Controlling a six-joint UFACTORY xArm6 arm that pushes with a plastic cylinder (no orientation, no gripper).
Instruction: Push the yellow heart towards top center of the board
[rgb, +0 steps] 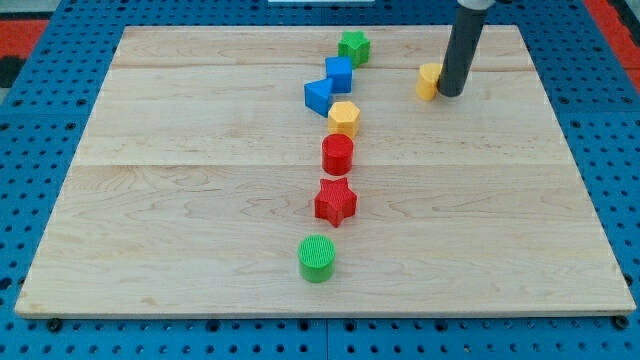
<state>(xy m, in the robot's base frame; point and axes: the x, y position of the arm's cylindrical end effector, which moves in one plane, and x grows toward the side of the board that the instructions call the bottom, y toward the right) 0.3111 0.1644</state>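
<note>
Camera view, bottom up: green cylinder (317, 258) nearest, then red star (336, 202), red cylinder (337, 154), yellow hexagon block (344, 118), all in a rough column on the wooden board (180, 200). Above those, blue triangular block (318, 96) touching blue cube (339, 74), green star (353, 46) at the top. Yellow heart (429, 81) sits upper right, well apart from the column. My tip (451, 94) is against its right side. No fingers on this rig, just the rod.
</note>
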